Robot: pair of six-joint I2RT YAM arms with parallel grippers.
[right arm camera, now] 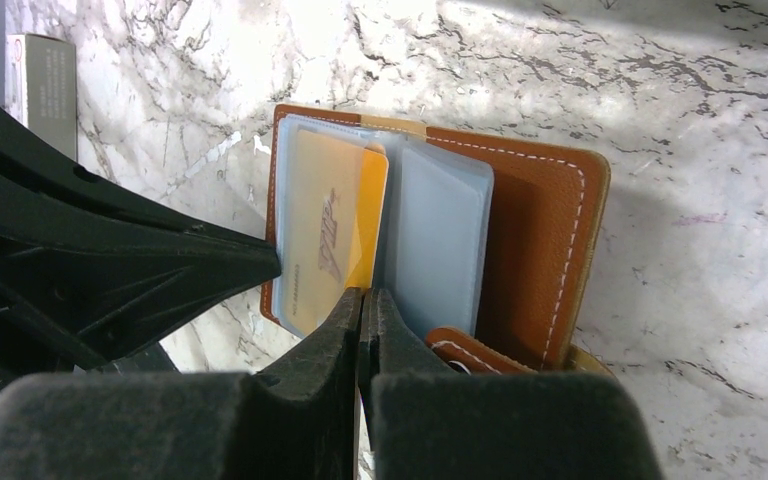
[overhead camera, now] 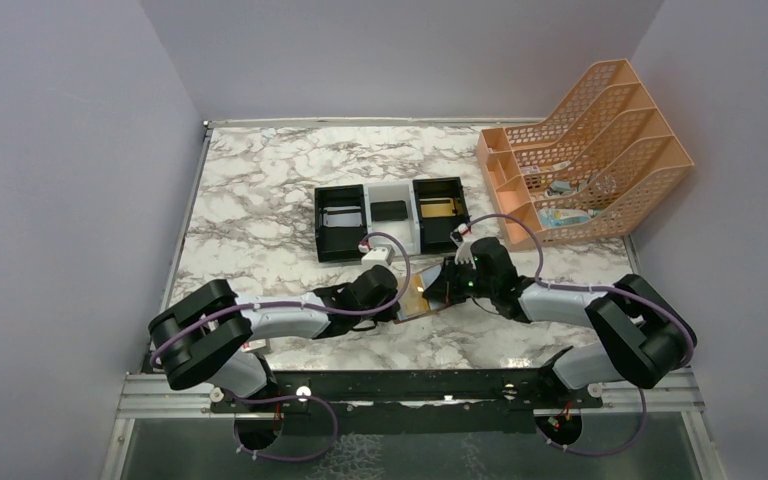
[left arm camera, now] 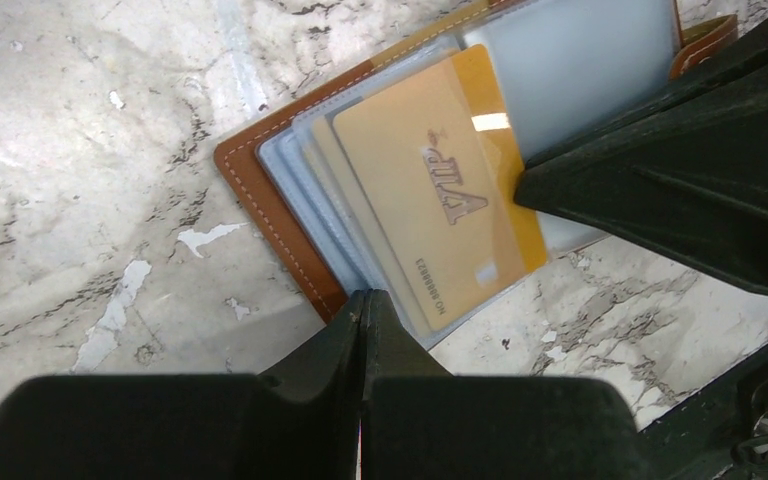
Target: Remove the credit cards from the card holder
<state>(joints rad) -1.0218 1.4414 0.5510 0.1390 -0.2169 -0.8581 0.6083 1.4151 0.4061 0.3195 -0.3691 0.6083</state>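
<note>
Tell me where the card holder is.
Top view, front centre: the card holder lies open on the table between the left gripper and right gripper, just short of the tray.

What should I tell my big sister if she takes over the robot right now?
Left gripper: jaws shut, tip at the edge of the open card holder.
Right gripper: jaws shut, tip at the gold card tucked in the holder. I cannot tell whether it pinches the card.
Done: a dark card and a tan card lie in the tray.
Left: pull out the gold card and any behind it.
</note>
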